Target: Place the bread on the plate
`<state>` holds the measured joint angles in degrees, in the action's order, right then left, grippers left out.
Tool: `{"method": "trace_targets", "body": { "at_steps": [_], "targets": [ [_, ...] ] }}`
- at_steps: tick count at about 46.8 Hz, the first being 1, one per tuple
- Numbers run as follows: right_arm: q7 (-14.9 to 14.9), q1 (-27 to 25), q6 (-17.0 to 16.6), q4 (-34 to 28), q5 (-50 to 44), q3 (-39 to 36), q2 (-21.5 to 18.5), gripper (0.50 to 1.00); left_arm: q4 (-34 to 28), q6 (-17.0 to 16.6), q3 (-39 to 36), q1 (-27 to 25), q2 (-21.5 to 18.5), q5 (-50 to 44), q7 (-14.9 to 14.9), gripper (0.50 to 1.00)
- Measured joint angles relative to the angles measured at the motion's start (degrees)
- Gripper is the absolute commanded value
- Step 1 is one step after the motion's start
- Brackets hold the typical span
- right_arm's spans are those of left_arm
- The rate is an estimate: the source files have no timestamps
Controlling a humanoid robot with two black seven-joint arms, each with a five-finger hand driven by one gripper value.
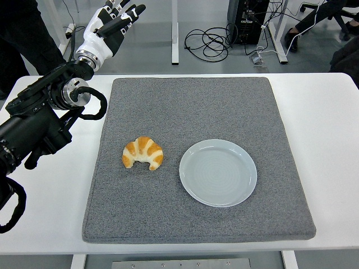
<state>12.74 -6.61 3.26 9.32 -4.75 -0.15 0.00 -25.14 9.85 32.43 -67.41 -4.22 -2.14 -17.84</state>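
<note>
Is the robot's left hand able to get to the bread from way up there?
Probably yes. The white-and-black left hand is raised beyond the table's far edge, fingers spread, holding nothing. Nothing lies on the grey mat between it and the golden croissant.

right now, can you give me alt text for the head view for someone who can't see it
A croissant lies on a grey mat just left of an empty pale blue plate, not touching it, on a white table. The robot's left hand is raised at the far left, fingers open, holding nothing; no right arm shows.
</note>
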Motion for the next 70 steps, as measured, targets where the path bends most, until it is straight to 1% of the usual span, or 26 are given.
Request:
{"method": "trace_targets", "body": {
  "at_steps": [40, 63, 67, 70],
  "targets": [
    [0.00, 0.02, 0.00, 0.00, 0.00, 0.03, 0.00, 1.000, 0.00, -0.26, -0.61, -0.62, 0.09, 0.03, 0.20, 0.978],
    [0.00, 0.02, 0.00, 0.00, 0.00, 0.01, 0.00, 1.000, -0.03, -0.25, -1.95, -0.77, 0.19, 0.73, -0.44, 0.977],
    [0.00, 0.02, 0.00, 0.00, 0.00, 0.01, 0.00, 1.000, -1.99, -0.47, -2.55, -0.79, -0.21, 0.75, -0.49, 0.978],
    [0.00, 0.01, 0.00, 0.00, 0.00, 0.01, 0.00, 1.000, -6.01, -1.06, -3.09, -0.72, -2.34, 0.88, -0.47, 0.977]
  ]
}}
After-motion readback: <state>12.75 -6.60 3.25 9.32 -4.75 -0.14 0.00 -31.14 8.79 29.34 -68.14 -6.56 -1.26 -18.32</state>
